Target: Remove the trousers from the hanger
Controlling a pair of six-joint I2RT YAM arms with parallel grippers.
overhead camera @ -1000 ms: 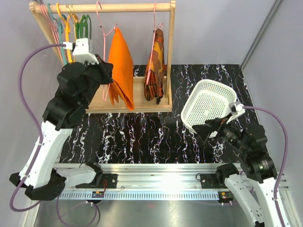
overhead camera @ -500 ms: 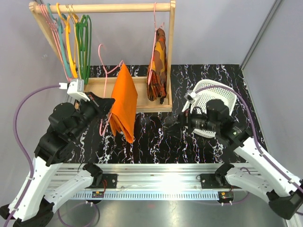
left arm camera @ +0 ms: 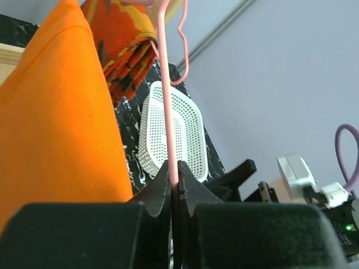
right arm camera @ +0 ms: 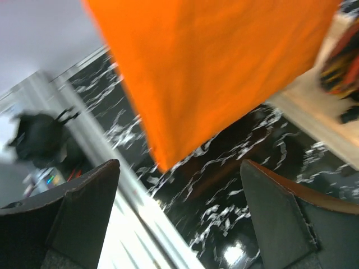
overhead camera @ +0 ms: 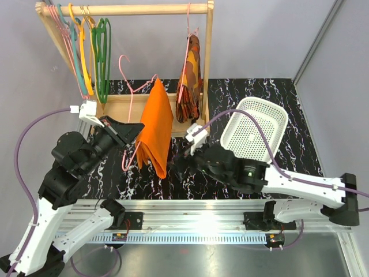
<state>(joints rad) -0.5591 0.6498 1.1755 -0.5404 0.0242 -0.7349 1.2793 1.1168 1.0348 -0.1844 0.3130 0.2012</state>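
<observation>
The bright orange trousers [overhead camera: 157,127] hang folded over the pink wire hanger [overhead camera: 136,88], which is off the rail and held in the air in front of the rack. My left gripper [overhead camera: 136,130] is shut on the hanger's wire [left arm camera: 166,84], with the orange cloth [left arm camera: 56,117] just to its left in the left wrist view. My right gripper [overhead camera: 179,166] is open and empty, just right of and below the trousers' lower end. In the right wrist view the cloth [right arm camera: 213,67] hangs above and between the spread fingers [right arm camera: 84,213], not touching them.
The wooden rack [overhead camera: 210,57] stands at the back. It holds a patterned garment [overhead camera: 190,81] on another pink hanger, and several coloured hangers [overhead camera: 86,46] at its left end. A white basket [overhead camera: 253,135] lies tilted on the black marbled table [overhead camera: 190,184], right of centre.
My left gripper took the hanger with the trousers off the rail and brought it down and forward. My right arm swung left from the basket to just beside the trousers' lower end.
</observation>
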